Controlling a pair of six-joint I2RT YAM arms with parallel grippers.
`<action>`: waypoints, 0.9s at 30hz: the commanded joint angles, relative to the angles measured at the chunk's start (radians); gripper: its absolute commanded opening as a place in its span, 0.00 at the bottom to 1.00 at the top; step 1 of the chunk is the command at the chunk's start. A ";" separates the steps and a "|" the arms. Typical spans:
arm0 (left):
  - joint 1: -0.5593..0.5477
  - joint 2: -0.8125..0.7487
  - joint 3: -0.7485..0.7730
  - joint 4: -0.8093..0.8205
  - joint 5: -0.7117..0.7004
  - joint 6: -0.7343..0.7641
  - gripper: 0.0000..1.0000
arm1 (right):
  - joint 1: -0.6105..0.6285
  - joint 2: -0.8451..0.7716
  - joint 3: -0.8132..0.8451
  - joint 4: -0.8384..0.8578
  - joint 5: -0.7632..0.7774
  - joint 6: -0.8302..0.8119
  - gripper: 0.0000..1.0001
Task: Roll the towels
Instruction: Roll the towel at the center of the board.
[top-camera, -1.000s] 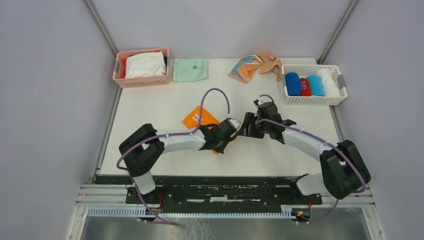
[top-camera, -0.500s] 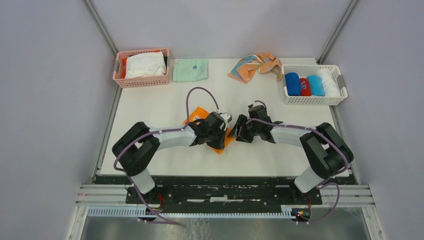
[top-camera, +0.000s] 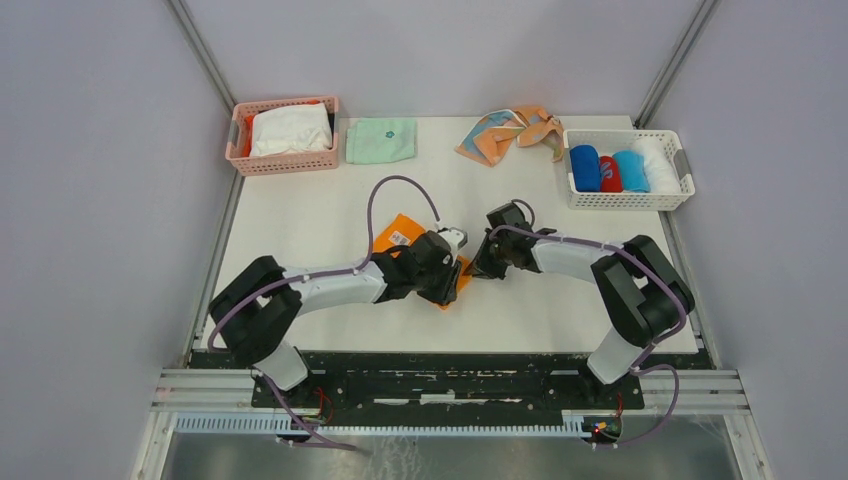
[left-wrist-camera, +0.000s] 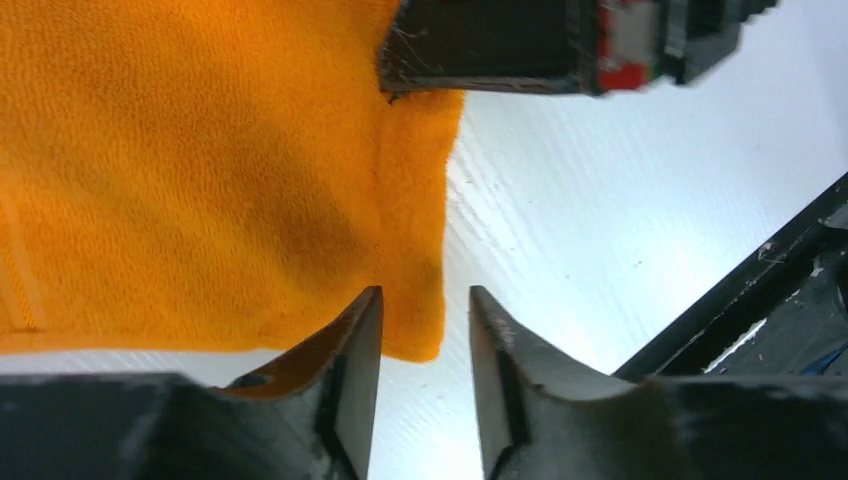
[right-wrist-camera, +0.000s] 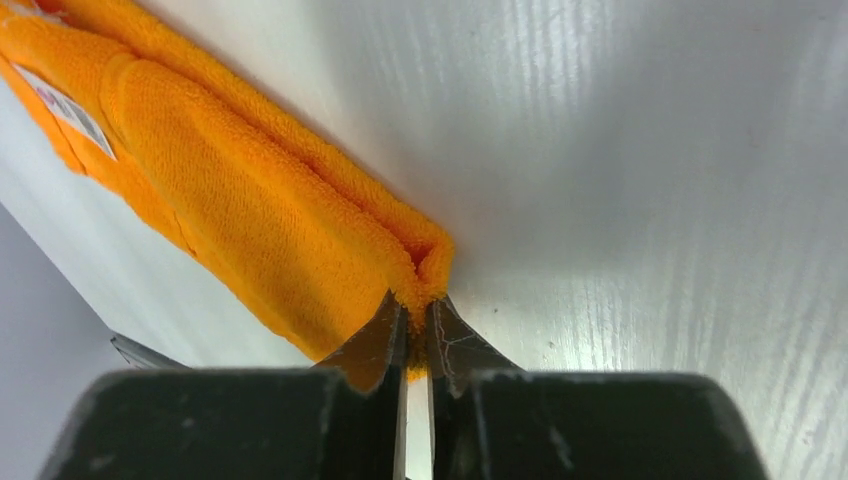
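A white table (top-camera: 300, 215) walled in by grey panels is seen from above, with the orange towel (top-camera: 388, 240) laid folded and flat at its centre and both arms bent in over it. The towel's right-hand corner is pinched by the right claw (right-wrist-camera: 418, 322), whose jaws are all but closed on the doubled hem. From that grip the cloth (right-wrist-camera: 240, 200) is seen running away toward 10 o'clock in the right wrist view. The left claw (left-wrist-camera: 425, 310) is held part-way open with nothing gripped. The near corner of the towel (left-wrist-camera: 200, 150) is framed in the gap between its jaws, and the rest of the cloth is spread from 9 to 12 o'clock of them. The start of a roll appears to be in hand. It would be done best if that loose corner were closed on through both layers, at the same depth as the right-hand grip. The edge could then be lifted only slightly and turned over evenly, so that a straight, tight roll is formed, not a cone. The peach towel (top-camera: 510, 132) is left crumpled at 1 o'clock of the orange one, and the blue towel (top-camera: 585, 168) is seen rolled in the white basket (top-camera: 625, 201) at 2 o'clock.
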 joint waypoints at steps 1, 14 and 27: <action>-0.085 -0.077 -0.006 0.021 -0.182 0.006 0.49 | 0.000 0.001 0.088 -0.165 0.054 0.045 0.08; -0.285 0.058 0.086 0.073 -0.607 0.127 0.58 | -0.001 0.029 0.190 -0.358 0.050 0.087 0.00; -0.318 0.145 0.106 0.108 -0.562 0.156 0.52 | -0.001 0.033 0.191 -0.363 0.049 0.089 0.00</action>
